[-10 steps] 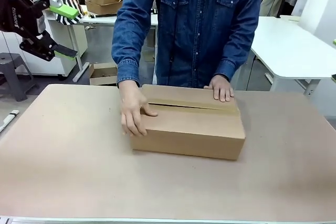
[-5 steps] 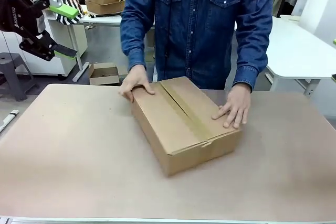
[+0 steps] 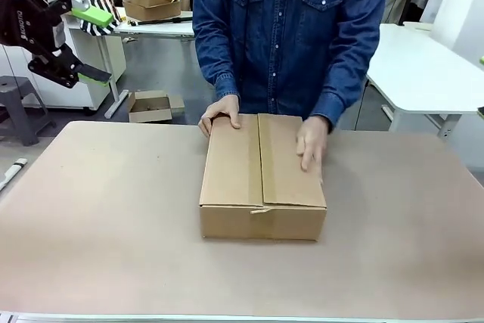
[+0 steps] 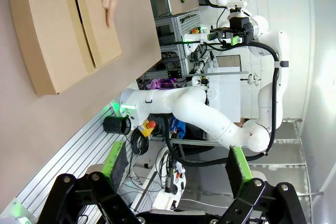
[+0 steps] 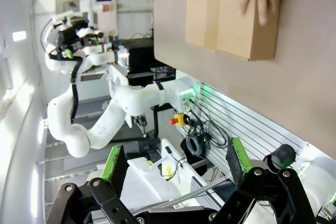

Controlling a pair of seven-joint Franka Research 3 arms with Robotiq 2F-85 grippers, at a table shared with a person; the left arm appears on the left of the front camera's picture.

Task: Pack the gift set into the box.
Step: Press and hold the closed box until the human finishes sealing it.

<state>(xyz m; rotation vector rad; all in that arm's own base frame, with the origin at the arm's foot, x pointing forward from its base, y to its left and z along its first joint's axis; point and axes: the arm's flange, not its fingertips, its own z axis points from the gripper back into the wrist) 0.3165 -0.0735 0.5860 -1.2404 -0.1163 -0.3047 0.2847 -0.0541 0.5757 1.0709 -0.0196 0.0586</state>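
The box (image 3: 262, 179) lies closed on the middle of the tabletop (image 3: 98, 225); one hand (image 3: 220, 111) of the person holds its far corner, the other hand (image 3: 311, 140) rests flat on top; the left end effector (image 3: 102, 45) hangs high, spread, empty; the right end effector (image 5: 173, 169) is spread too.

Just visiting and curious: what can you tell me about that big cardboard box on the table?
The box is plain brown corrugated cardboard, its top flaps folded shut, their seam running from the person toward the camera. It sits flat on the tan table, a short end facing the camera. One hand of the person holds its far edge; the other hand lies flat on top.
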